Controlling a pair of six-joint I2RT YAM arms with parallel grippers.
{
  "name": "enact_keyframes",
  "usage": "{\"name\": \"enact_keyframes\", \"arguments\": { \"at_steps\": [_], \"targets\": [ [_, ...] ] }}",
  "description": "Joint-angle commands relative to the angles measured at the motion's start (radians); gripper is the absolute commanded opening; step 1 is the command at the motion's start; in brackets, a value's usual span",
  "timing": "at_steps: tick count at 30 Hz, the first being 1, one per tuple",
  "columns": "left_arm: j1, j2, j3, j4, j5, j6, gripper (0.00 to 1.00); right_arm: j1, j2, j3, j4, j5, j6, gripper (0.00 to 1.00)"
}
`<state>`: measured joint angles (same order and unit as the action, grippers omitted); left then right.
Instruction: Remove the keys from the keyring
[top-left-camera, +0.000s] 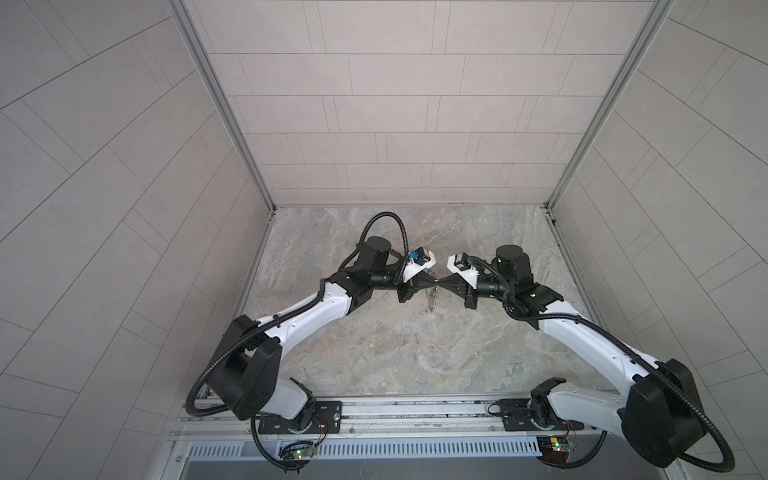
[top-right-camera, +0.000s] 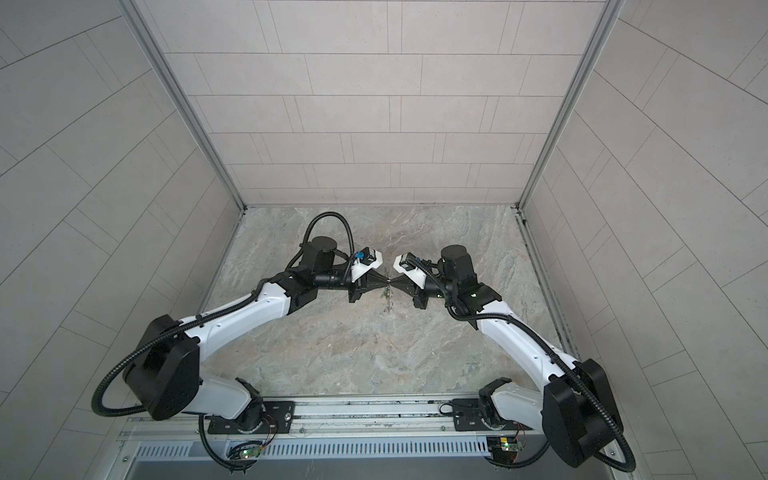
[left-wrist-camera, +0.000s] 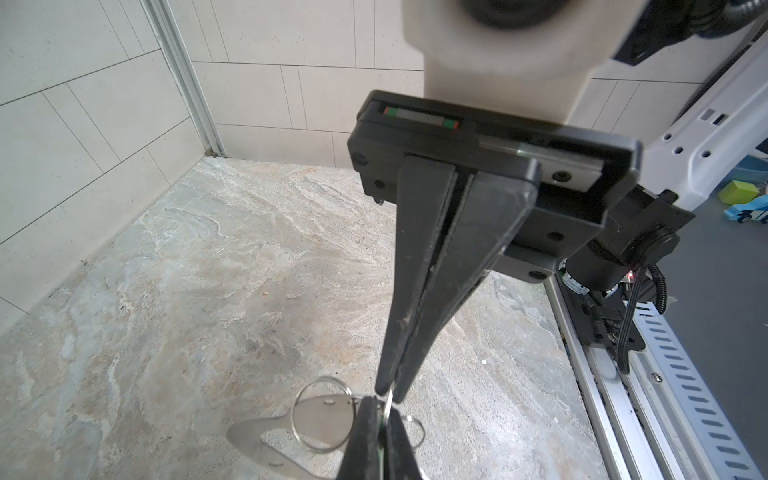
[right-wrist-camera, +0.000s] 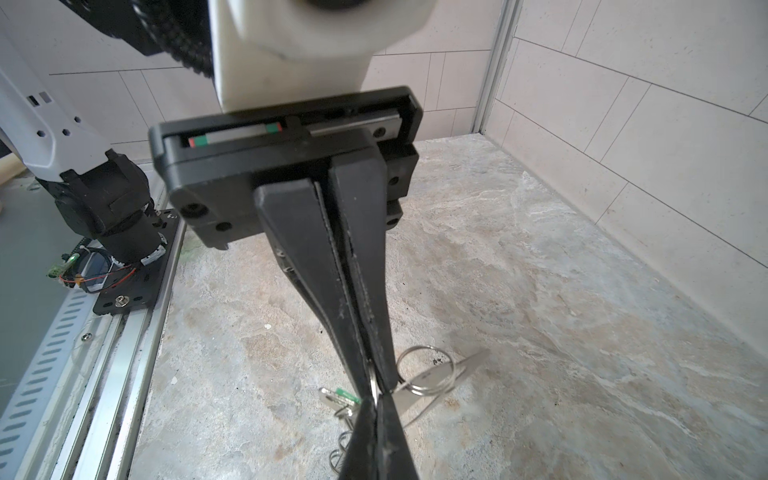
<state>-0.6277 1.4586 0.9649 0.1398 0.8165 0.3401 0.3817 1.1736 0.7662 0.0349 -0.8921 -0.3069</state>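
- left claw (top-left-camera: 555, 286) reaches in from the left, its tips pressed fully shut and pinching a small wire loop (left-wrist-camera: 387, 409)
- in the middle the keyring (top-left-camera: 556, 301), a flat grey plate, hangs from its loops over the marbled tabletop (top-left-camera: 415, 353), seemingly held clear so it swings free
- the keys (right-wrist-camera: 347, 395), tiny with a green head, dangle just beside the claw tips, not yet off
- right claw (top-left-camera: 566, 286) comes from the right, also clamped shut, nipping what looks like the same loop, tip to tip with its partner
- the two opposed grips likely serve to steady the loop and work a key off
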Motion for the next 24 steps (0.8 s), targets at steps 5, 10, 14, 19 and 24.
{"name": "enact_keyframes", "arguments": {
  "at_steps": [5, 10, 14, 19, 24],
  "targets": [
    [-0.003, 0.015, 0.113, -0.179, -0.05, 0.112, 0.0, 0.016, -0.036, 0.062, -0.146, 0.137, -0.145, 0.18],
    [-0.025, 0.038, 0.222, -0.392, -0.138, 0.215, 0.0, 0.019, -0.077, 0.061, -0.184, 0.239, -0.202, 0.24],
    [-0.044, 0.063, 0.293, -0.491, -0.172, 0.239, 0.0, 0.035, -0.092, 0.042, -0.138, 0.237, -0.189, 0.25],
    [-0.056, 0.096, 0.377, -0.596, -0.191, 0.257, 0.0, 0.091, -0.112, 0.022, -0.088, 0.3, -0.198, 0.25],
    [-0.056, 0.124, 0.435, -0.667, -0.184, 0.254, 0.0, 0.133, -0.12, -0.002, -0.042, 0.409, -0.193, 0.24]
  ]
}}
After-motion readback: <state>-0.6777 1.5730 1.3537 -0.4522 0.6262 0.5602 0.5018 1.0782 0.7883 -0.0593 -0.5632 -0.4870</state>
